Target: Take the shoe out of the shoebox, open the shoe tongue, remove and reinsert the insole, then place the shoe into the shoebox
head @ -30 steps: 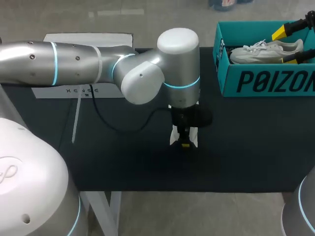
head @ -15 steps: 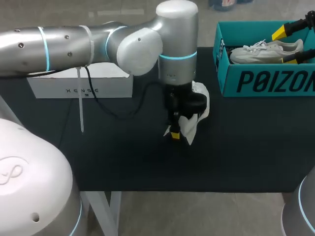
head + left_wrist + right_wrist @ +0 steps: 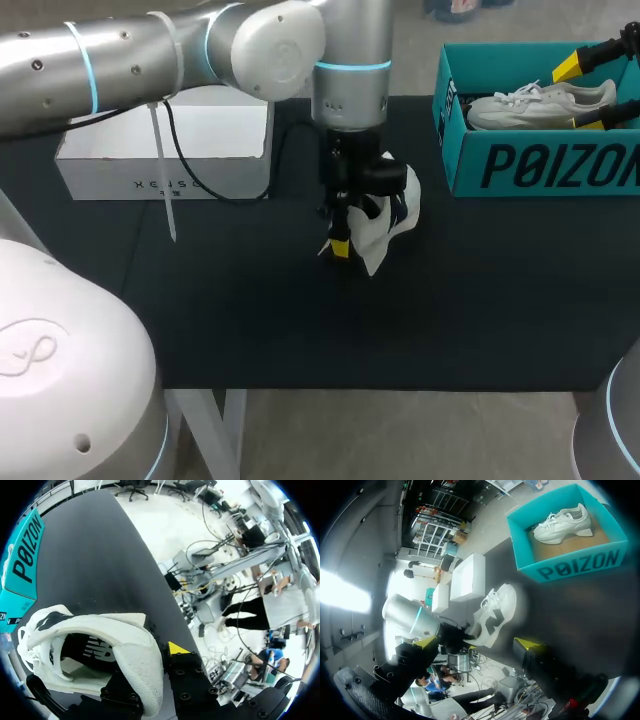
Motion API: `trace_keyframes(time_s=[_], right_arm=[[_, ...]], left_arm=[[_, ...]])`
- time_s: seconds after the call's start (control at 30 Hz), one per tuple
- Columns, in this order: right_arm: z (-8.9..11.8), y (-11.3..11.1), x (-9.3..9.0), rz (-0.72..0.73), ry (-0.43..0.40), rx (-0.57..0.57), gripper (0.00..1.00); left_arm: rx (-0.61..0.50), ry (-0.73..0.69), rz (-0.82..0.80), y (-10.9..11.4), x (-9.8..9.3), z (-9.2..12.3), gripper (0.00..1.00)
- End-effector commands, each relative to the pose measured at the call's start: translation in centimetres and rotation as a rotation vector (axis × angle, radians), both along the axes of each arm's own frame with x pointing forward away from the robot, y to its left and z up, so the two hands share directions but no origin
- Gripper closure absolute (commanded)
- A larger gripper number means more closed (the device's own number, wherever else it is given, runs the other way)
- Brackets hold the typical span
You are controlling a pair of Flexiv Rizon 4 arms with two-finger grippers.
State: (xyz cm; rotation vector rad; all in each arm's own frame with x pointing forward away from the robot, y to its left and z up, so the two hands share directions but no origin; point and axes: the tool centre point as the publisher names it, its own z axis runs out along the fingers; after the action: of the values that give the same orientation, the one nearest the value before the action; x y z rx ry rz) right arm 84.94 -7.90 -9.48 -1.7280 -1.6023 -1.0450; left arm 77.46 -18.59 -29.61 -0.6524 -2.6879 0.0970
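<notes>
A black table [image 3: 480, 300] fills the head view, with bare grey floor beyond its upper and lower edges. A white box [image 3: 160, 150] sits at the upper left, and the teal shoebox [image 3: 540, 165] stands open at the upper right, cut off by the frame's right edge, with a second shoe [image 3: 530, 100] lying inside it. The left arm [image 3: 120, 60] comes in from the upper left, a black cable [image 3: 200, 185] looping below it, and its wrist points down at a slant over the table's middle. There the left gripper [image 3: 340, 245] is clamped on the white shoe [image 3: 385, 215], which is outside the shoebox, near its lower left corner. The wrist hides much of the shoe from above. In the left wrist view only one yellow fingertip [image 3: 176, 648] shows, since the shoe's heel wall covers the other. The sole is clear of the table. The right gripper [image 3: 476, 643] hangs high over the shoebox at the upper right, fingers wide apart and holding nothing.
</notes>
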Motion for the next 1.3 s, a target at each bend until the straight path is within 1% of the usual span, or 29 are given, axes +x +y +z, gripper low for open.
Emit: trace_keyframes(time_s=[0.03,0.23,0.33,0.43,0.57,0.63,0.67,0.7,0.77,0.83,1.3], right_arm=[[0.0,0.0,0.1,0.0,0.002,-0.003,0.0],[0.0,0.0,0.1,0.0,0.002,-0.003,0.0],[0.0,0.0,0.1,0.0,0.002,-0.003,0.0],[0.0,0.0,0.1,0.0,0.002,-0.003,0.0],[0.0,0.0,0.1,0.0,0.002,-0.003,0.0],[0.0,0.0,0.1,0.0,0.002,-0.003,0.0],[0.0,0.0,0.1,0.0,0.002,-0.003,0.0],[0.0,0.0,0.1,0.0,0.002,-0.003,0.0],[0.0,0.0,0.1,0.0,0.002,-0.003,0.0],[0.0,0.0,0.1,0.0,0.002,-0.003,0.0],[0.0,0.0,0.1,0.0,0.002,-0.003,0.0]], left_arm=[[0.0,0.0,-0.001,0.0,0.1,0.1,1.0],[0.0,0.0,-0.001,0.0,0.1,0.1,1.0],[-0.002,-0.012,-0.052,1.3,0.6,1.4,1.0],[0.014,-0.022,-0.112,2.8,1.0,2.5,1.0],[0.017,0.009,-0.284,5.4,1.7,3.6,1.0],[-0.009,-0.008,-0.339,6.7,2.4,4.0,1.0],[-0.016,-0.003,-0.413,7.4,2.6,4.2,1.0],[-0.035,-0.018,-0.453,8.1,2.9,4.4,1.0],[-0.083,0.002,-0.541,9.7,3.9,5.0,1.0],[-0.13,0.027,-0.562,11.0,5.2,5.7,1.0],[-0.13,0.027,-0.562,11.0,5.2,5.7,1.0]])
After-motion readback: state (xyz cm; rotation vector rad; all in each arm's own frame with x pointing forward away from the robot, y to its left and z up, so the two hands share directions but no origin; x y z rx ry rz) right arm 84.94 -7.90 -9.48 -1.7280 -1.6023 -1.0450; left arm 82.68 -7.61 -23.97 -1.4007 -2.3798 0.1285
